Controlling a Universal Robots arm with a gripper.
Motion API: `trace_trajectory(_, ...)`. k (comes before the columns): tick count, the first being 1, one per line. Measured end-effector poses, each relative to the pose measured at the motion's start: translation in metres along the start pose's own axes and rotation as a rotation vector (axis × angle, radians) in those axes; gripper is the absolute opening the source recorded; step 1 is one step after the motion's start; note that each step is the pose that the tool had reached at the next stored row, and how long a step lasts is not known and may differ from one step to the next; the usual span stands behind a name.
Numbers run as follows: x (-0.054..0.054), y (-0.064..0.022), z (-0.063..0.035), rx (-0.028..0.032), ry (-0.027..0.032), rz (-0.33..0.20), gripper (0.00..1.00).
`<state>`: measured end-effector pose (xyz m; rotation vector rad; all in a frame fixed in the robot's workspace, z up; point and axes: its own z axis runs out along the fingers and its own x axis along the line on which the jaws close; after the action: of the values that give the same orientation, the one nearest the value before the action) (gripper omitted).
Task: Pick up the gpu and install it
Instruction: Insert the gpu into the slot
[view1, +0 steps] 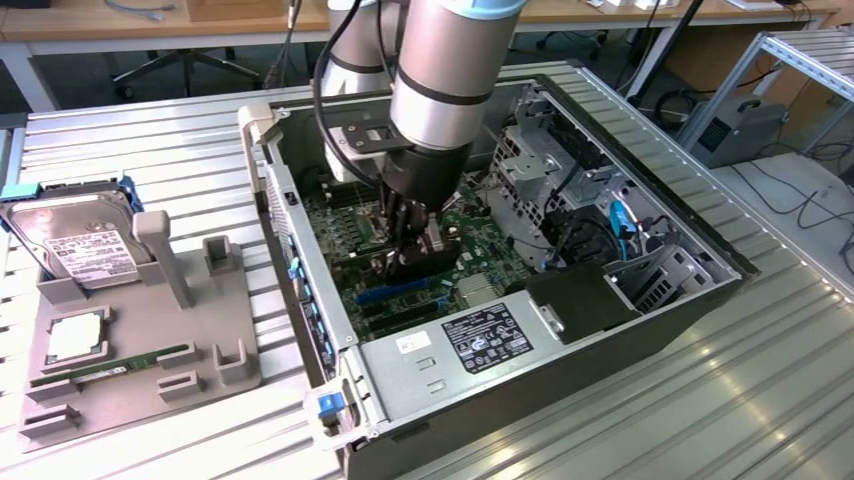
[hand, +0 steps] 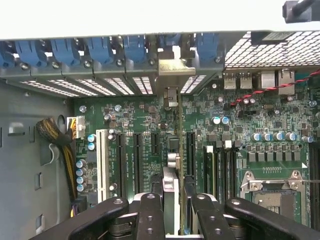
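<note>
The gpu (hand: 172, 192) sits pinched edge-on in my gripper (hand: 174, 215), jaws pressed against its two flat faces, down inside the open computer case (view1: 641, 300) and directly over the motherboard (hand: 240, 125). From the gripper, the card runs straight ahead toward the case's rear wall, its long axis parallel to the black expansion slots (hand: 136, 157) on the motherboard. Its silver bracket (hand: 172, 67) meets the row of blue slot latches (hand: 100, 47) at that wall. I judge it lined up with a slot, though whether it's fully seated I can't tell.
</note>
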<state>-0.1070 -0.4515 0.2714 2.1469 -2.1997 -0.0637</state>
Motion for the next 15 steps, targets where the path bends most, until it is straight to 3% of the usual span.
trace_trajectory(15, 0.0001, 0.0041, 0.0016, 0.0005, 0.001, 0.007, 0.27)
